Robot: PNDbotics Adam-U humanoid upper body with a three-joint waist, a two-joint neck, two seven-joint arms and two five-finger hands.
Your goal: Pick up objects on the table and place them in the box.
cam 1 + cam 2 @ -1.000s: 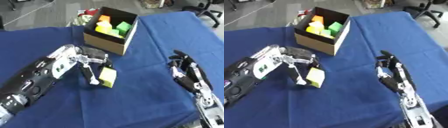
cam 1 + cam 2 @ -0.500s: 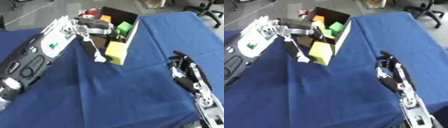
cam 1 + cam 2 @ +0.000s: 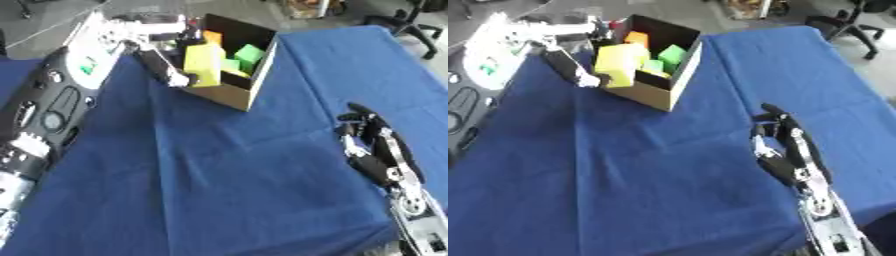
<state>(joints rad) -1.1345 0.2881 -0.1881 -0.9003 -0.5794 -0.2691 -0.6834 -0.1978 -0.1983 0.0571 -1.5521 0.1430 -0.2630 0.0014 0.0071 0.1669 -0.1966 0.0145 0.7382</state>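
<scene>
While the left robot hand (image 3: 166, 55) holds a yellow block (image 3: 202, 65) up by the near edge of the box (image 3: 249, 90), the job looks close to its end. The block is pinched between the thumb and the fingers, and it hangs right at the rim of the box, partly over the opening. It is not inside yet.

The box is brown cardboard with a dark inside. It sits at the far side of the desk (image 3: 219, 190), which has a blue cloth over it. Some blocks are in there already. I can see a green block (image 3: 673, 53), an orange block (image 3: 637, 38) and a bit more yellow near the front wall. So those ones are done.

The right robot hand (image 3: 785, 147) hovers above the blue cloth near the right side of the desk, well apart from the box. Its fingers are loosely bent and it holds nothing.

I do not see any other blocks lying on the blue cloth. I think the yellow block may be the last one. What is left is small: bring the block a little further over the opening and let go, so it drops in with the others. If it is let go too soon, I think it could bump the rim and fall back onto the cloth.
</scene>
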